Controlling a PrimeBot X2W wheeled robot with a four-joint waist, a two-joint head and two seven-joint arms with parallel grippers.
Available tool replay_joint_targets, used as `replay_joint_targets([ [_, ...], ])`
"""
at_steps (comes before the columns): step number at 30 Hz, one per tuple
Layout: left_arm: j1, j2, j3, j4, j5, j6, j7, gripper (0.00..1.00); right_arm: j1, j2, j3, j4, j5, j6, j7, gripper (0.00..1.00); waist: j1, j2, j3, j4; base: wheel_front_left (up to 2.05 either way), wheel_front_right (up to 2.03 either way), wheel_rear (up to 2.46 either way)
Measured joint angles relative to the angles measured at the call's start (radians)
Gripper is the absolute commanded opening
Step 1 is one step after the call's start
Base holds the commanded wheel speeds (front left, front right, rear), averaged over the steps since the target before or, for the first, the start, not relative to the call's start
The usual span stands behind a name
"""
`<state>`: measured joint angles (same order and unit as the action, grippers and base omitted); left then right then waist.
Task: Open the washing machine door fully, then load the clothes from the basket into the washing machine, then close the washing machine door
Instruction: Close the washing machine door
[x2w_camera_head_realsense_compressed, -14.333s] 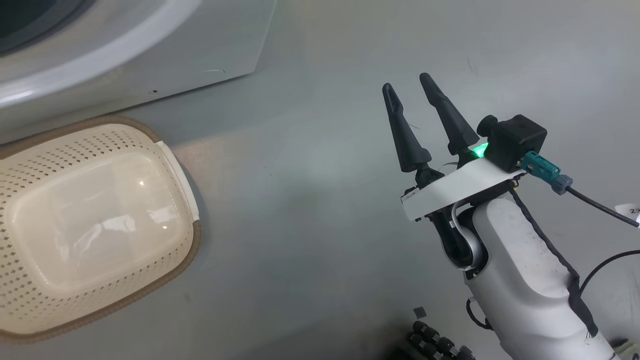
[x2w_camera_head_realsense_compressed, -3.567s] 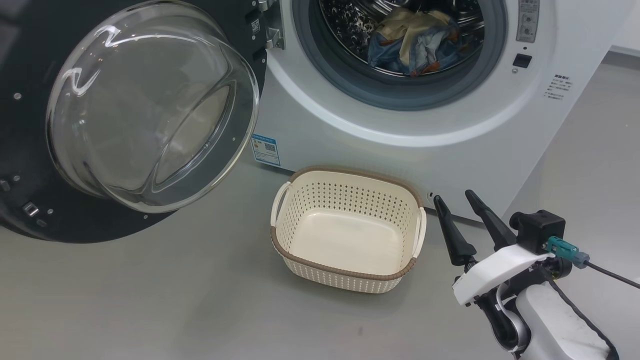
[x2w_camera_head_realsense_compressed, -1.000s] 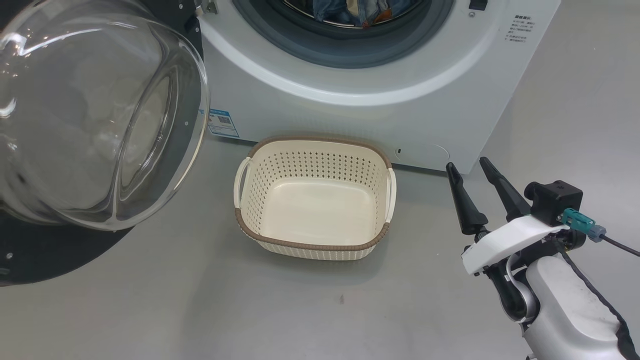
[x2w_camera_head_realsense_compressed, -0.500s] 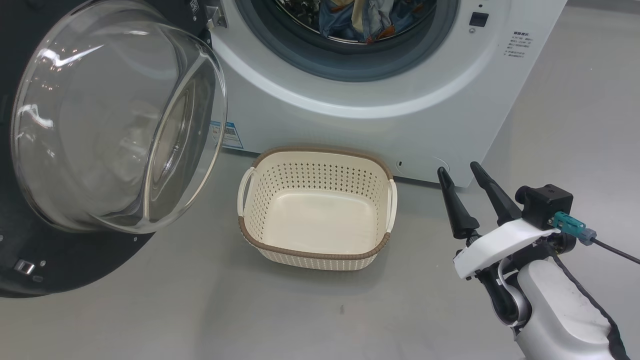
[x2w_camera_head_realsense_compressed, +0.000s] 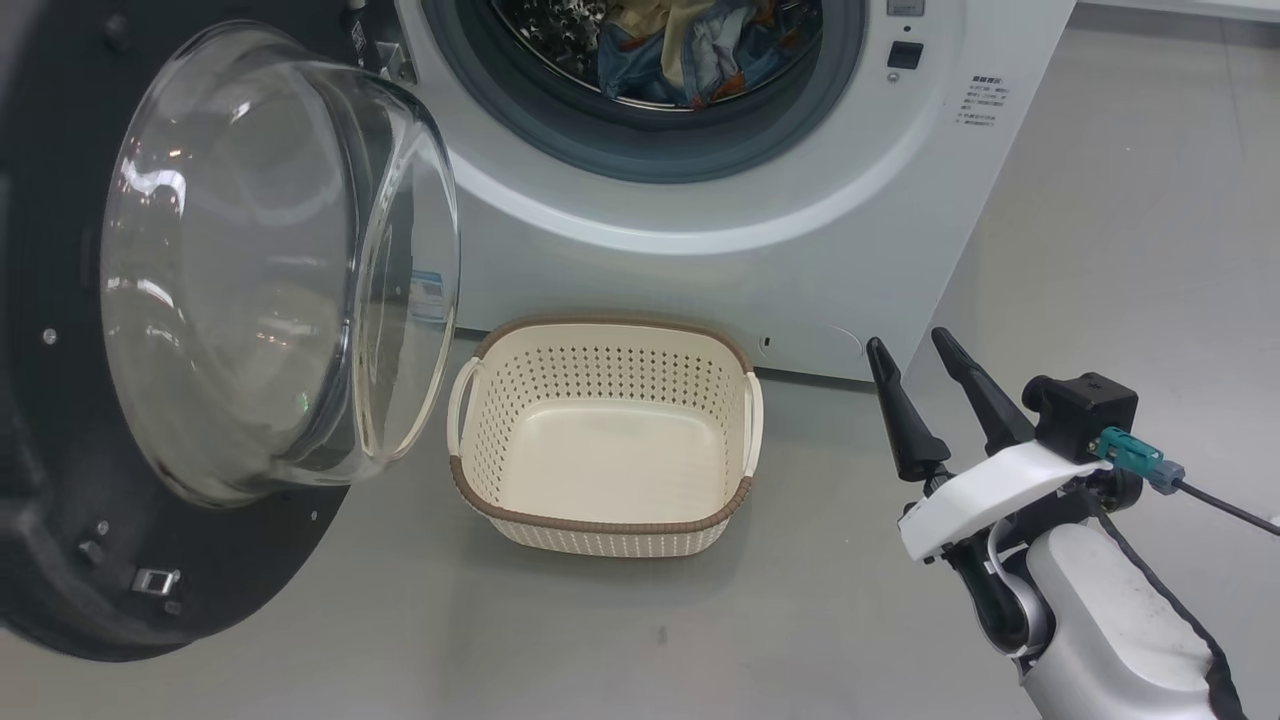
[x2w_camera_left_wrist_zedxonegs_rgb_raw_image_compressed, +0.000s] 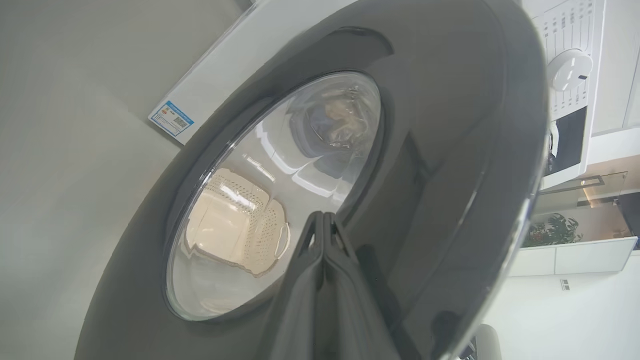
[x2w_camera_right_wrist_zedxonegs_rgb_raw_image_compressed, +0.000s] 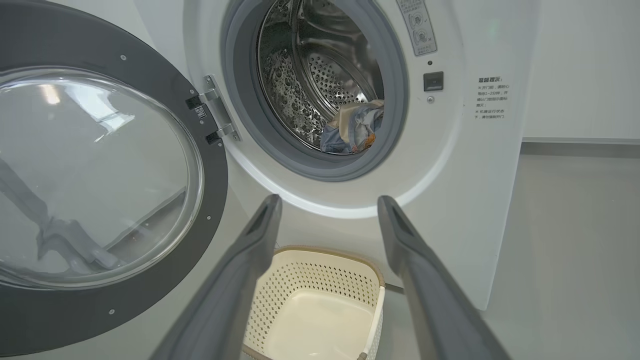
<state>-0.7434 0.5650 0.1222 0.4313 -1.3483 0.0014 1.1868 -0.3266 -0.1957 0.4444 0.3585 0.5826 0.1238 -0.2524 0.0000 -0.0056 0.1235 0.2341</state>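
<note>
The washing machine door (x2w_camera_head_realsense_compressed: 60, 560) stands open at the left, its glass bowl (x2w_camera_head_realsense_compressed: 270, 270) bulging toward the basket. Its glossy outer face (x2w_camera_left_wrist_zedxonegs_rgb_raw_image_compressed: 450, 150) is in the left wrist view. My left gripper (x2w_camera_left_wrist_zedxonegs_rgb_raw_image_compressed: 324, 216) is shut and empty, with its tips at the edge of the glass. I cannot tell if they touch. The washing machine (x2w_camera_head_realsense_compressed: 700, 260) holds the clothes (x2w_camera_head_realsense_compressed: 690, 50) inside its drum, and the clothes (x2w_camera_right_wrist_zedxonegs_rgb_raw_image_compressed: 352, 132) also show in the right wrist view. On the floor before the machine sits the empty basket (x2w_camera_head_realsense_compressed: 600, 525). My right gripper (x2w_camera_head_realsense_compressed: 908, 341) hangs open to its right, holding nothing.
Grey floor (x2w_camera_head_realsense_compressed: 1120, 200) lies bare to the right of the machine and in front of the basket. A blue label (x2w_camera_left_wrist_zedxonegs_rgb_raw_image_compressed: 171, 117) marks the machine's lower corner. The door's metal hinge (x2w_camera_right_wrist_zedxonegs_rgb_raw_image_compressed: 215, 117) joins it to the machine's front.
The head camera has shifted, so more of the drum and the door's lower rim show. The door looks turned a little more edge-on. My right gripper stays open.
</note>
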Motion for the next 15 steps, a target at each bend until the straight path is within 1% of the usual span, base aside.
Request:
replay_joint_targets([
  [6, 0.002, -0.015, -0.017, -0.057, -0.018, 0.000, 0.035, 0.00, 0.021, 0.008, -0.001, 0.002, 0.006, 0.000, 0.000, 1.00, 0.0000, 0.0000, -0.018, -0.021, 0.00, 0.00, 0.00],
  [7, 0.002, -0.027, -0.019, -0.073, -0.041, 0.000, 0.046, 0.00, 0.023, 0.008, -0.002, 0.003, 0.009, 0.000, 0.000, 1.00, 0.0000, 0.0000, -0.025, -0.029, 0.00, 0.00, 0.00],
  [9, 0.005, -0.043, -0.023, -0.088, -0.050, 0.002, 0.059, 0.00, 0.027, 0.008, -0.002, 0.004, 0.009, 0.000, 0.000, 1.00, 0.0000, 0.0000, -0.034, -0.037, 0.00, 0.00, 0.00],
  [15, 0.030, -0.073, -0.025, -0.128, -0.098, 0.030, 0.091, 0.00, 0.037, 0.014, 0.005, 0.006, 0.009, 0.000, 0.000, 1.00, 0.0000, 0.0000, -0.056, -0.067, 0.00, 0.00, 0.00],
])
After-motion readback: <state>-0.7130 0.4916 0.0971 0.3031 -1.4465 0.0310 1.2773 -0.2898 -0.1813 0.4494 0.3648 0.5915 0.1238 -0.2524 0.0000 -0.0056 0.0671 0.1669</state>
